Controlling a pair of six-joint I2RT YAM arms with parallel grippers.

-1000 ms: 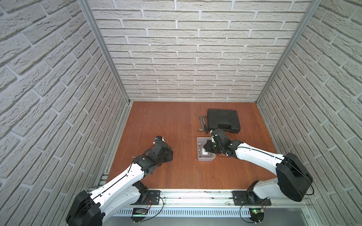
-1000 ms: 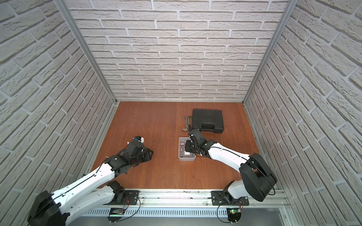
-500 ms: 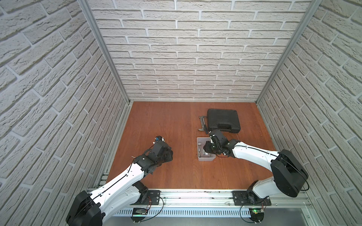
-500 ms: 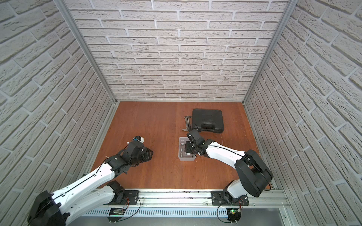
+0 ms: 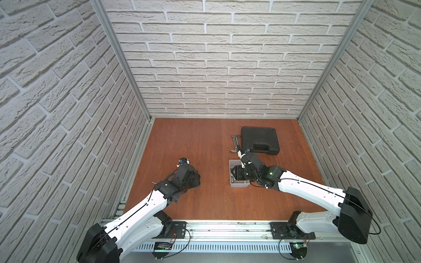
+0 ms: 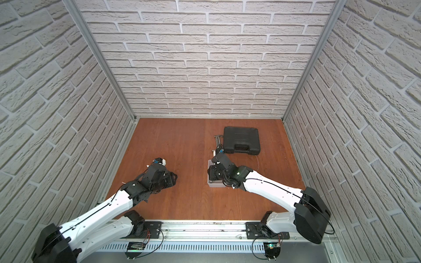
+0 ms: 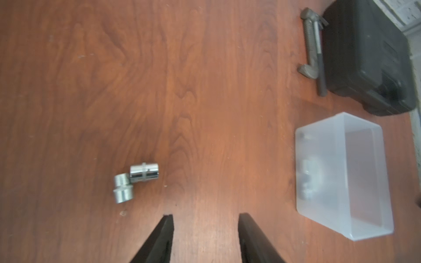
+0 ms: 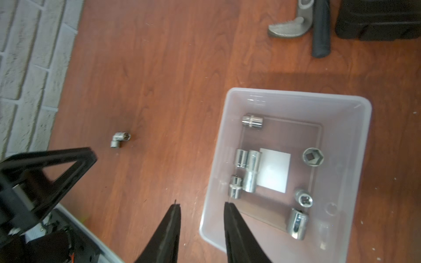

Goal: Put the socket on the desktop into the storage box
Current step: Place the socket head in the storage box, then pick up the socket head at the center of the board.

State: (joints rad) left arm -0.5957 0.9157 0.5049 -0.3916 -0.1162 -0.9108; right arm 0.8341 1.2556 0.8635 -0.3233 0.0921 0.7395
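Storage box (image 8: 296, 93), right gripper (image 8: 201, 205) opened above

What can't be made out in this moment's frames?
- Sockets on the desktop: not found in either top view; too small, or under the left arm.
- Box contents: right arm covers them in both top views; blurred through the wall in the left wrist view.
- Grey tool: cut by the right wrist view's edge.

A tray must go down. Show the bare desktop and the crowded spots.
Free: the desktop strip between the two loose sockets and the storage box, and the far stretch left of the wrench. Crowded: wrench, black tool case and storage box cluster together.
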